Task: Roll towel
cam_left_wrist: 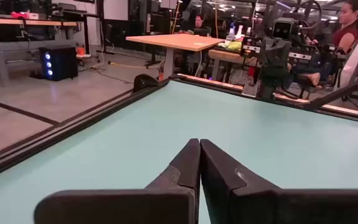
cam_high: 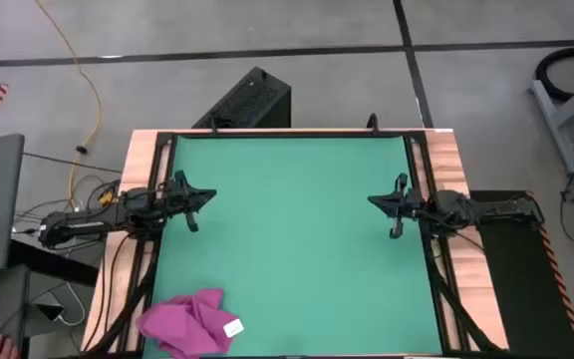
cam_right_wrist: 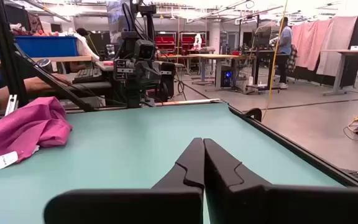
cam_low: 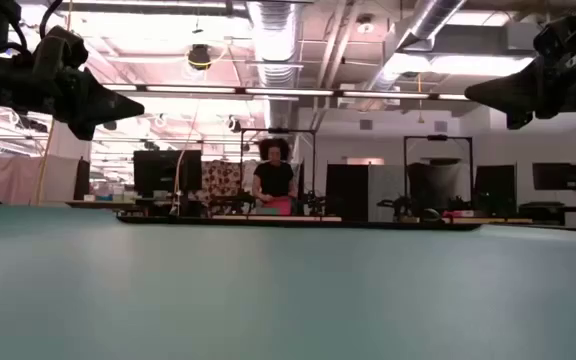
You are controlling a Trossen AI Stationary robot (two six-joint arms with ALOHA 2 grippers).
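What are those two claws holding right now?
Nothing. The left claw and right claw are shut and empty; the towel lies crumpled at the table's edge.

Bright, even overhead light from glaring ceiling fixtures (cam_low: 200, 55); soft shadows.

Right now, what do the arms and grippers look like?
Both arms are black, jointed, with cables along them. The left gripper and right gripper each have two matte black fingers, broad at the base and tapering to narrow wedge tips. No markings visible.
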